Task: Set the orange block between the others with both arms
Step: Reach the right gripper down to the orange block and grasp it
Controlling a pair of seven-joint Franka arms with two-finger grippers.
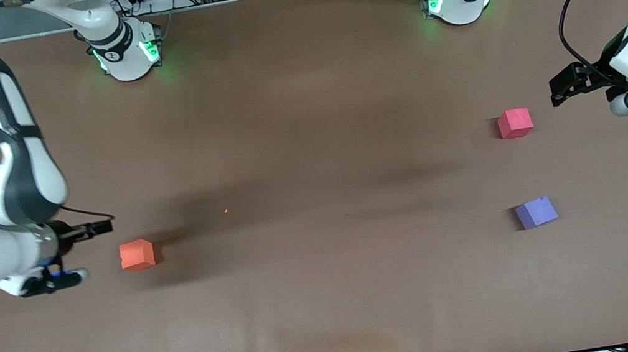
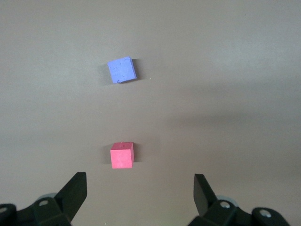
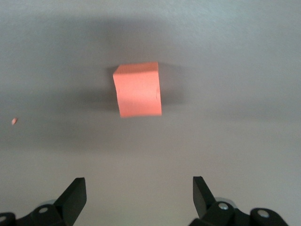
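Purple cube (image 1: 536, 212) lies nearest the camera, with the red cube (image 1: 515, 123) farther back, both at the left arm's end of the table (image 1: 308, 139). We see the orange block (image 1: 137, 255) at the right arm's end, ahead of the right gripper (image 3: 138, 195), whose fingers (image 3: 75, 195) are spread with nothing between them. Our left gripper (image 2: 140, 193) hangs beside the red cube, fingers likewise apart.

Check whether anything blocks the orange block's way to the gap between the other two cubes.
Nothing visible does. Bare table lies between the orange block and the gap between the pinkish-red cube and the purple cube; only a tiny orange crumb lies there.
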